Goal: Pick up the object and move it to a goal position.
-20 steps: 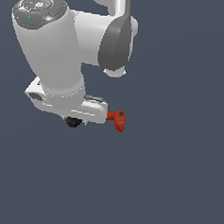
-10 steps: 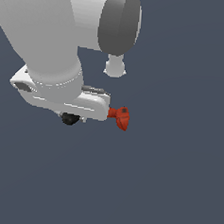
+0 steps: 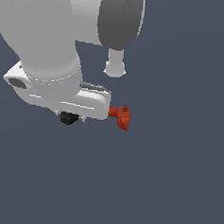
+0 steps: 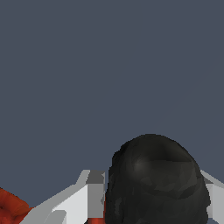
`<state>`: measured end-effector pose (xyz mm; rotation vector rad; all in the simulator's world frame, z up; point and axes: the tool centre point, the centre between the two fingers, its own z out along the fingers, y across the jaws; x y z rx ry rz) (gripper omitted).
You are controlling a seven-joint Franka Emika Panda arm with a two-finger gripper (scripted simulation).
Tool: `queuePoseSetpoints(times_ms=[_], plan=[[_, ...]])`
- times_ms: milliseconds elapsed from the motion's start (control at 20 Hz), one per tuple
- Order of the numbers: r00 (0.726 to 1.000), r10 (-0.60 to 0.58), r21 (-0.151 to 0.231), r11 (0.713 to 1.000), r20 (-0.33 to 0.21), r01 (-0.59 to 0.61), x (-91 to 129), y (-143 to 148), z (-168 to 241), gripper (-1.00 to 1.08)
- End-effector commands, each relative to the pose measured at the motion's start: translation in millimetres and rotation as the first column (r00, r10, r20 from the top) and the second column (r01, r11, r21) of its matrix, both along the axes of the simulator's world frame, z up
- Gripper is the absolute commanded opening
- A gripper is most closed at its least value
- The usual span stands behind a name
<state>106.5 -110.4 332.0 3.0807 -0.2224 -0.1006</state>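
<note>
The orange-red drill-shaped object (image 3: 120, 116) sticks out to the exterior view's right from under my white gripper (image 3: 83, 113); its black rounded end (image 3: 68, 117) shows below the hand on the other side. In the wrist view the black end (image 4: 157, 181) fills the space between my two white fingers (image 4: 83, 199), and an orange-red part (image 4: 11, 209) shows at the edge. The gripper is shut on the object and holds it above the dark grey floor. Most of the object's middle is hidden by the hand.
The white-grey arm (image 3: 53, 29) fills the upper part of the exterior view's left. A small white rounded part (image 3: 115, 66) shows behind the arm. The dark grey floor (image 3: 175, 184) lies all around.
The arm and the held object have come closer to the exterior camera and look larger. The object has shifted slightly to the exterior view's right. The grip has not changed.
</note>
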Motion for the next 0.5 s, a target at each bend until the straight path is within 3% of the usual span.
queuePoseSetpoints(times_ms=[0,450], plan=[[1.0,0.0,-0.001,1.0,0.007,0.0,1.0,0.0,5.3,-1.0],[1.0,0.0,0.0,1.0,0.0,0.0,-1.6,2.4,19.8,-1.0]])
